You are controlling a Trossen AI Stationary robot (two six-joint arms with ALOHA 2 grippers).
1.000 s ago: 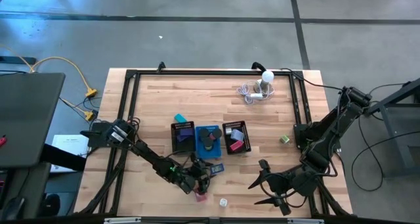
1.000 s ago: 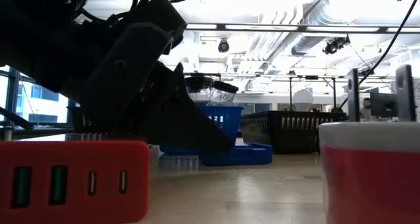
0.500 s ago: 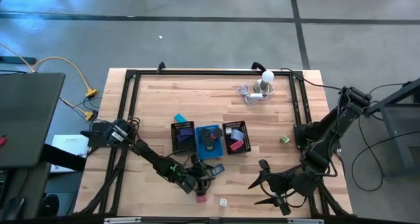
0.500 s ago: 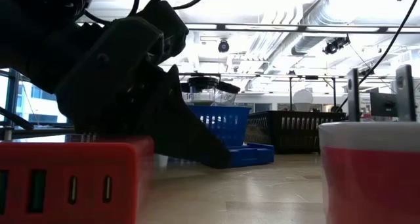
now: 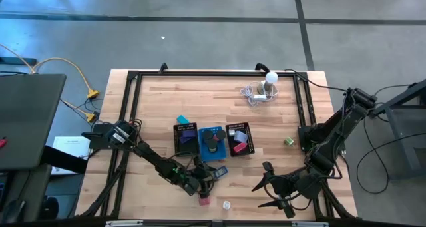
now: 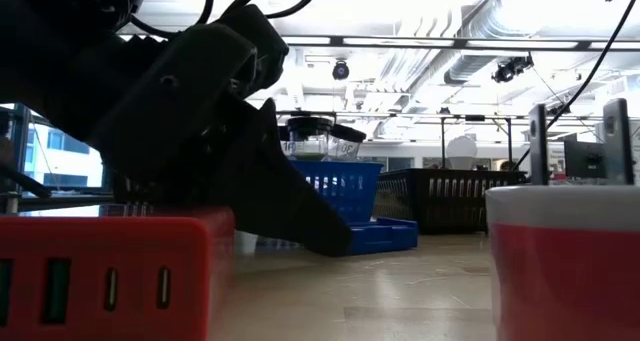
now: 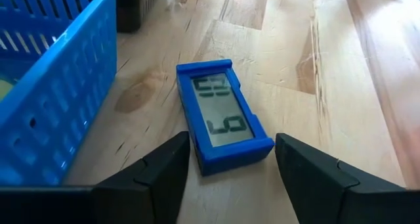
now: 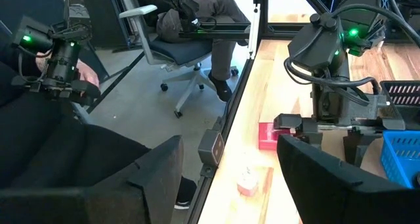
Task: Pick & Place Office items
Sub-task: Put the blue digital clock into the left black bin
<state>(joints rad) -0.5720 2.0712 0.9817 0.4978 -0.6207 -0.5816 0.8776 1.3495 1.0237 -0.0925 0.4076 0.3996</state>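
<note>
Your left gripper [image 7: 230, 168], fingers spread, straddles a small blue digital clock [image 7: 223, 116] lying flat beside the blue tray [image 7: 46, 99]. It looks light, rigid and slick; pinch its long plastic edges, not the display. Your right gripper [image 5: 266, 187] waits open near the table's front edge.

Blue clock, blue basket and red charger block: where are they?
blue clock [image 7: 223, 115], left wrist view, on its grey screen.
blue basket [image 7: 49, 86], left wrist view, on its slotted wall.
red charger block [image 6: 110, 276], low view, on its port face.
</note>
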